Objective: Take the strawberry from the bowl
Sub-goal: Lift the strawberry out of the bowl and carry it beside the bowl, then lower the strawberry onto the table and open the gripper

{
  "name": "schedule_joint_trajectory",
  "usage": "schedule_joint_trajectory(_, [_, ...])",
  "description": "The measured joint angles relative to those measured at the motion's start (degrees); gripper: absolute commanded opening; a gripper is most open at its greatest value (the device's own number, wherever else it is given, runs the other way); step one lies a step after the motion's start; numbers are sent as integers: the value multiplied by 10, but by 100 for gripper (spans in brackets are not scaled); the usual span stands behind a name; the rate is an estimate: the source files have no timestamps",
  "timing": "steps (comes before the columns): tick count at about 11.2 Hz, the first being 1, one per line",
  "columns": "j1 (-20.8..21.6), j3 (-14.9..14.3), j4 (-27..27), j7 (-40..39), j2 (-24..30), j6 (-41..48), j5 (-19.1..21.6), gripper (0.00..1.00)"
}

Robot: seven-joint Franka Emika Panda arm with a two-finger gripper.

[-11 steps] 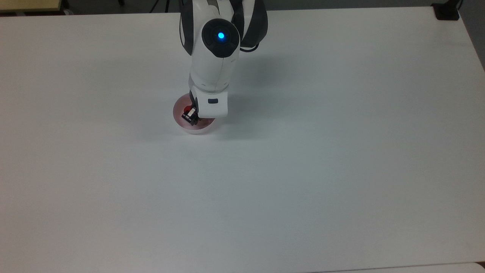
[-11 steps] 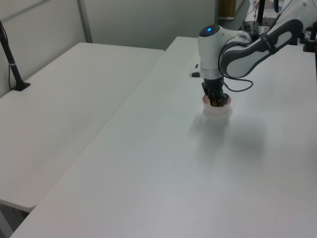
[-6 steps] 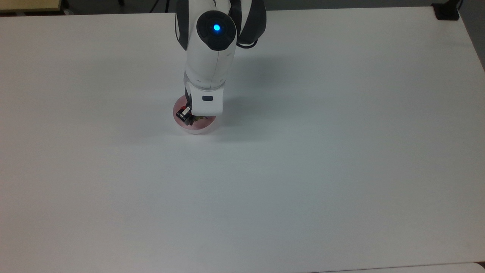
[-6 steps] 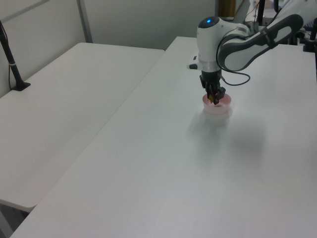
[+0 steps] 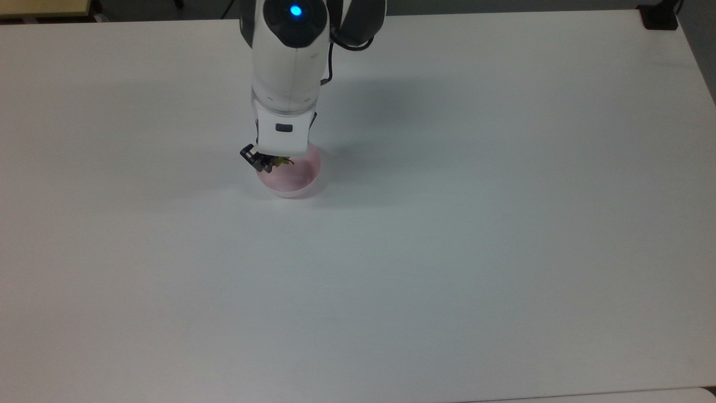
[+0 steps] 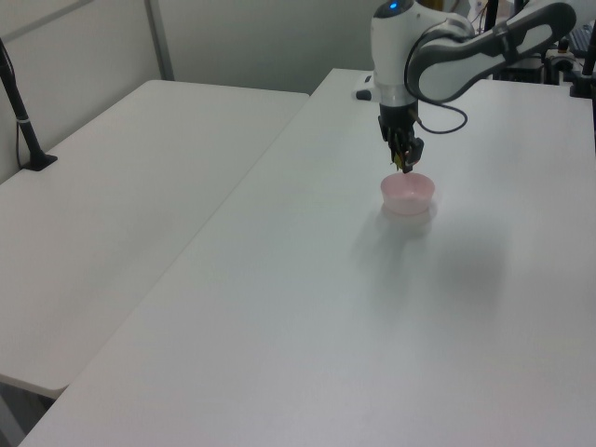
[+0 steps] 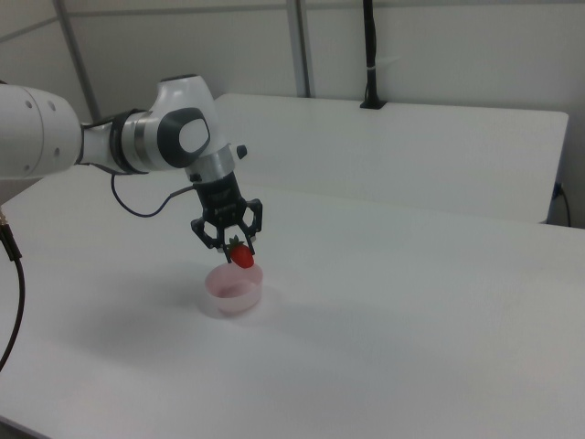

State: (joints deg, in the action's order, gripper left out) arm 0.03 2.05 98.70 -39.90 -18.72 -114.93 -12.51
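Claw [image 7: 232, 247] is gripping the glossy red strawberry [image 7: 241, 257], hanging just above the bowl [image 7: 234, 288]. Pale pink translucent bowl is sitting on smooth white table [image 7: 411, 338]

You have a white table [image 5: 475, 252] with a matte top, lit evenly from overhead, with soft grey shadows near 12 o'clock in the top view. At 1 o'clock on its far corner sits a black clamp [image 5: 659, 17]. A strip of dark floor [image 5: 168, 8] runs past the table's far edge. In the left view, at 9 o'clock, a second white table [image 6: 121, 205] stands just beside yours, with a black pole [image 6: 19, 107] mounted at its edge. Behind it rises a pale wall [image 6: 270, 42] of panels split by a grey post [image 6: 160, 39].
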Motion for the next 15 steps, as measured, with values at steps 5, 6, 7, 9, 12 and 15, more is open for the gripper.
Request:
schedule_joint_trajectory(5, [-42,-3,-42,24,9,50,27,38])
schedule_joint_trajectory(6, [-57,-3,-42,29,8,50,27,38])
schedule_joint_trajectory(7, [-72,-4,-42,31,5,50,27,38])
schedule_joint_trajectory(9, [-99,-4,-42,45,-6,39,27,38])
schedule_joint_trajectory(12, [-126,-5,-41,107,-44,-12,27,38])
schedule_joint_trajectory(15, [-157,-6,-41,161,-81,-57,27,38])
